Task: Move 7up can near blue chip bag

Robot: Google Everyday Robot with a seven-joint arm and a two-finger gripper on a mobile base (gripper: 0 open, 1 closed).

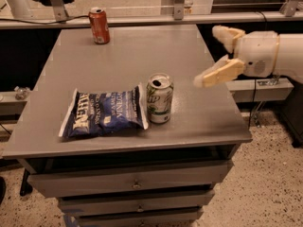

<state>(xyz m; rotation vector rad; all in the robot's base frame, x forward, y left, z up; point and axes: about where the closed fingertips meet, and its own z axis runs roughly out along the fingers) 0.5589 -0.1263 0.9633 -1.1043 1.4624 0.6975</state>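
The 7up can (pixel 159 99), green and white with a silver top, stands upright on the grey table (pixel 142 51), touching or almost touching the right end of the blue chip bag (pixel 104 113). The bag lies flat near the table's front left. My gripper (pixel 213 56) is open and empty, off to the right of the can above the table's right edge, well apart from it. Its two cream fingers (pixel 220 73) are spread wide.
A red-orange can (pixel 99 25) stands upright at the table's back left. Drawers (pixel 135 183) sit under the tabletop. A metal rail and frame run behind the table. Speckled floor lies to the right.
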